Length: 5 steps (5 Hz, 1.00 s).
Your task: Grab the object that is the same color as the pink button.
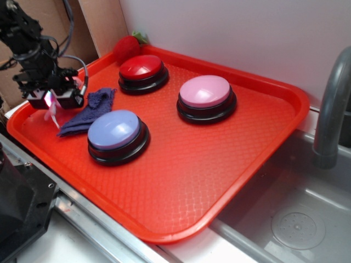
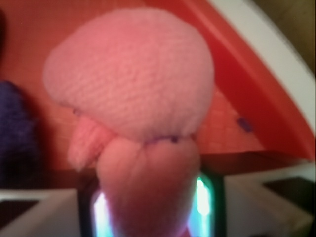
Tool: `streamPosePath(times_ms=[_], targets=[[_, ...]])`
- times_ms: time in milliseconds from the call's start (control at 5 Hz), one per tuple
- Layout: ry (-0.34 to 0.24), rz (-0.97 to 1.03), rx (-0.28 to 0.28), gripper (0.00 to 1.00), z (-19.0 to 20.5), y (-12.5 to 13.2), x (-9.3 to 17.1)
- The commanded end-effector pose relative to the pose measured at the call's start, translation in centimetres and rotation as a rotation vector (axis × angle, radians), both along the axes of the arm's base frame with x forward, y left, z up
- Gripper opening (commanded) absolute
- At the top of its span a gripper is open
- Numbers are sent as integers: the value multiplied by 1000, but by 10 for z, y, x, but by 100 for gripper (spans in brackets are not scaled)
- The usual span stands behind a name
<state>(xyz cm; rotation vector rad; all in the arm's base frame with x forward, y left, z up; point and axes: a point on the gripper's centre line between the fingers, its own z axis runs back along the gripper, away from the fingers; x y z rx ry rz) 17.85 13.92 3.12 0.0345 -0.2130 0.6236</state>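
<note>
Black robot gripper (image 1: 50, 99) closed around small soft pink plush toy (image 2: 131, 98), raised above left corner of red plastic tray (image 1: 230, 164), beside crumpled dark blue cloth (image 1: 90, 109), large pale pink dome button (image 1: 205, 92) well apart

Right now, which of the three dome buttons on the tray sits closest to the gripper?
The lavender-blue button, at the tray's near left beside the dark cloth. The red button sits farther back, and the pink button lies farthest from the gripper.
</note>
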Motion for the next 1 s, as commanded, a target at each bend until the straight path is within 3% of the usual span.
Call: streamPosePath(times_ms=[0, 200, 400, 600, 800], targets=[[14, -59, 33, 0, 94, -40, 11], [-6, -148, -20, 0, 123, -80, 18], [11, -280, -27, 0, 144, -125, 25], [24, -370, -23, 0, 151, -151, 22], [5, -386, -59, 0, 145, -154, 17]])
